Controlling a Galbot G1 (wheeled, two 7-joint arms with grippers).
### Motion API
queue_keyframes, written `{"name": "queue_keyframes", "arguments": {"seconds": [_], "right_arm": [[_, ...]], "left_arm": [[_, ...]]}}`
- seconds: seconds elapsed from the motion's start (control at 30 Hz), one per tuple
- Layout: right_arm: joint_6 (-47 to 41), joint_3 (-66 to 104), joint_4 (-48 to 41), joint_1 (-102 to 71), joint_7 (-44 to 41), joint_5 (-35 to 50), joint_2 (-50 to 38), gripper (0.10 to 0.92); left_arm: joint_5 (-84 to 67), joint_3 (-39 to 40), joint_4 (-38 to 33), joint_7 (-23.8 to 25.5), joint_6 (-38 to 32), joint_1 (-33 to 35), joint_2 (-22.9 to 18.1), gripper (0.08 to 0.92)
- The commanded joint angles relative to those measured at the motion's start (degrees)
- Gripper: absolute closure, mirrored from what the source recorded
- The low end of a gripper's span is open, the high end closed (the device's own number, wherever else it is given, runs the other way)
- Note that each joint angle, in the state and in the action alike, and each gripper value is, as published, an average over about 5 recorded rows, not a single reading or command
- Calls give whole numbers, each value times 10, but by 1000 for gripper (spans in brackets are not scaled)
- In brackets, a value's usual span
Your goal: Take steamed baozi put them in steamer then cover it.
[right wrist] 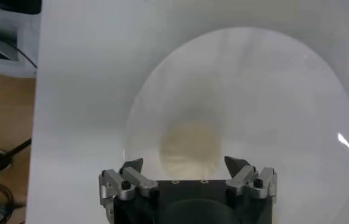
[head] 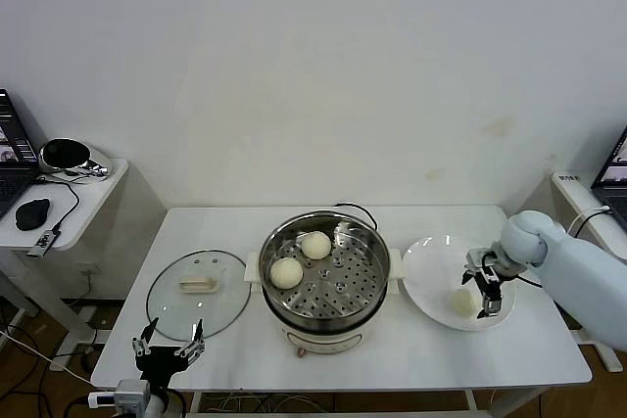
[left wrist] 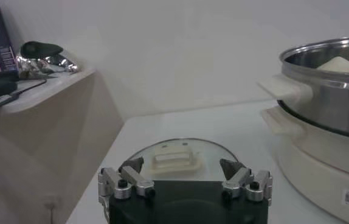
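Observation:
Two cream-white baozi (head: 315, 245) (head: 286, 272) lie on the perforated tray of the steel steamer (head: 370, 286) at the table's middle. One baozi (head: 462, 302) lies on the white plate (head: 427, 271) to the right. My right gripper (head: 484, 288) is open just above that baozi, its fingers to either side; in the right wrist view the baozi (right wrist: 189, 146) sits between the fingertips (right wrist: 185, 163). The glass cover (head: 197, 293) with its cream handle lies flat left of the steamer. My left gripper (head: 168, 343) is open and empty at the table's front left, near the cover (left wrist: 173, 159).
A side table (head: 69, 198) with a mouse, cable and shiny bowl stands at the far left. A laptop edge (head: 615, 178) shows at the far right. The steamer's side handle (left wrist: 287, 90) is near in the left wrist view.

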Motion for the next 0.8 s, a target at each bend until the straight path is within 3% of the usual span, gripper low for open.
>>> {"name": "queue_keyframes", "arguments": {"seconds": [0.03, 0.57, 0.8], "right_arm": [[1, 7, -16, -10, 19, -11, 19, 203], [1, 7, -24, -11, 21, -19, 14, 215], [-3, 8, -25, -11, 18, -10, 11, 360]], "left_arm": [[0, 0, 6, 0, -1, 0, 1, 177], [0, 3, 10, -1, -1, -2, 0, 177], [0, 2, 10, -1, -1, -1, 0, 177]]}}
